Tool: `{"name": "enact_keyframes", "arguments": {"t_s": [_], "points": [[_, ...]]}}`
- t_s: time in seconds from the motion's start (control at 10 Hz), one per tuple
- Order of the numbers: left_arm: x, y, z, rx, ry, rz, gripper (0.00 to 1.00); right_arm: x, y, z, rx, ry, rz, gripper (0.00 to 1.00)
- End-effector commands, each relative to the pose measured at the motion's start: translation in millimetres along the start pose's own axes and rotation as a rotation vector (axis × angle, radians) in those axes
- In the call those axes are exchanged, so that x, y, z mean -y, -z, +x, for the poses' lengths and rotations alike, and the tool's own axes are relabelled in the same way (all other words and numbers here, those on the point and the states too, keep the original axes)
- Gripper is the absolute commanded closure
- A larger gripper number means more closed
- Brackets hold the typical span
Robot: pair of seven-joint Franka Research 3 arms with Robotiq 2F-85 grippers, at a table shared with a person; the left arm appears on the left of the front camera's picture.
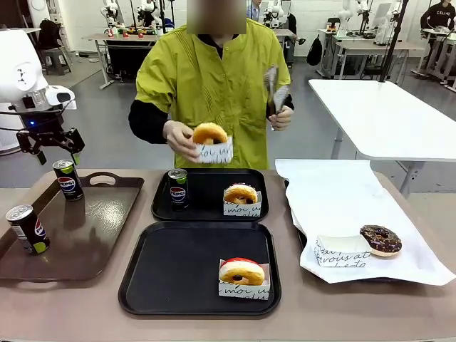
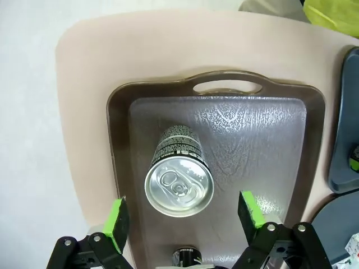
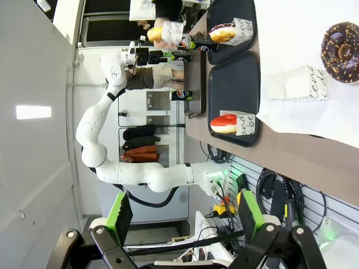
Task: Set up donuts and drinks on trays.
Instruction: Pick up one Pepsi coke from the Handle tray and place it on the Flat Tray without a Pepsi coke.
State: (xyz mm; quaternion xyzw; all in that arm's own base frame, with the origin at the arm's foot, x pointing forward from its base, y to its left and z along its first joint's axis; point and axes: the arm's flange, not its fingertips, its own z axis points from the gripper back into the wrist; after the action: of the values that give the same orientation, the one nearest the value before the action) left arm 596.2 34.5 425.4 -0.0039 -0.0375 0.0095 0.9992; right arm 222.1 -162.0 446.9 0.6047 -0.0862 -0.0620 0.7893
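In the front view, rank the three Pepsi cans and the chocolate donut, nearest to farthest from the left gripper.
1. Far brown-tray can, directly below the left gripper.
2. Near brown-tray can, left front.
3. Black-tray can, centre of the table.
4. Chocolate donut, far right on white paper.

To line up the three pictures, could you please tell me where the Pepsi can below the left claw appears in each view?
Front view: Pepsi can, far left on the brown tray, below the left claw.
Left wrist view: Pepsi can at centre, lid up.
Right wrist view: Pepsi can upper middle, sideways.
Shared landmark: the brown tray.
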Motion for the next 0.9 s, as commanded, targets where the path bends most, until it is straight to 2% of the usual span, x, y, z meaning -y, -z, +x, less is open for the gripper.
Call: {"name": "enact_keyframes", "arguments": {"t_s": [0.0,0.6,0.7,0.8], "points": [[-9.7,13.0,2.9,-0.001,0.027,-0.036,0.0,0.4,0.8,-0.9,0.0,-0.004,0.007,0.0],[-9.3,32.4,9.7,-0.005,0.045,-0.059,0.0,0.4,0.8,-0.9,0.0,-0.004,0.007,0.0],[-9.0,31.0,12.6,0.0,0.055,-0.059,0.53,0.4,0.8,-0.9,0.0,-0.004,0.007,0.0],[-9.8,30.3,11.3,0.008,0.054,-0.063,0.54,0.4,0.8,-0.9,0.0,-0.004,0.007,0.0]]}}
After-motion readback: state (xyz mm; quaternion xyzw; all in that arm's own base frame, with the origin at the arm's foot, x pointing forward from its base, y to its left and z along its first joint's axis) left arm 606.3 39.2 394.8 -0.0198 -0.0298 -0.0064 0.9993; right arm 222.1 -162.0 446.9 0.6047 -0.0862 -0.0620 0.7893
